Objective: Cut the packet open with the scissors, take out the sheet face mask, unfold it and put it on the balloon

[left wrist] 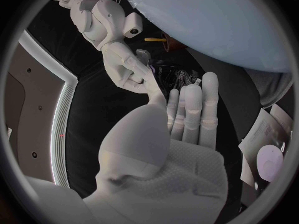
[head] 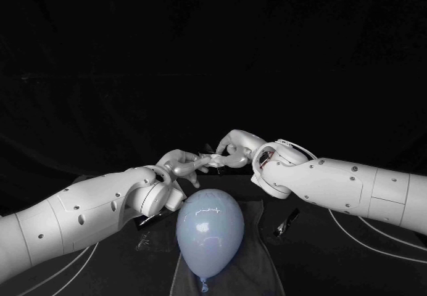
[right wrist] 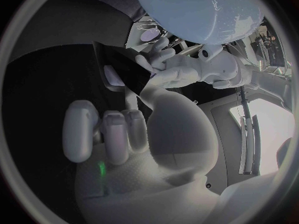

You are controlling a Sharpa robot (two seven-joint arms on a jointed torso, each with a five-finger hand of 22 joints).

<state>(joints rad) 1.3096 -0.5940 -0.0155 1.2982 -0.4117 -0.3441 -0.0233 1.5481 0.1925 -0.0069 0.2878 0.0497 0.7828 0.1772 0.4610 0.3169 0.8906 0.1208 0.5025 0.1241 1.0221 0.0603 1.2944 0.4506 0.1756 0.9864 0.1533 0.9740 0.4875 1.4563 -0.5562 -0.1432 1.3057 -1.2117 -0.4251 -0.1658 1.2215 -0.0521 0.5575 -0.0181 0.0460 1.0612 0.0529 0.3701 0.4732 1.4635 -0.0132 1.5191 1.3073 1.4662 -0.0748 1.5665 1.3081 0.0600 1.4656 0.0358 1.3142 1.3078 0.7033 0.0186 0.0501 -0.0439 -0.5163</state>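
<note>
Beyond the balloon point(head: 211, 231), which lies on the table point(head: 133, 271) nearest you, your left hand point(head: 182, 165) and right hand point(head: 233, 151) meet fingertips at a dark sheet point(right wrist: 121, 64). Your right hand pinches it.

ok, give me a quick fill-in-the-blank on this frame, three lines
1. The pale blue oval balloon lies with its knot pointing ___ the robot.
2. The left hand and right hand meet just beyond the ___.
3. The crumpled black plastic wrapper lies to the robot's ___ of the balloon.
Missing: toward; balloon; right.
</note>
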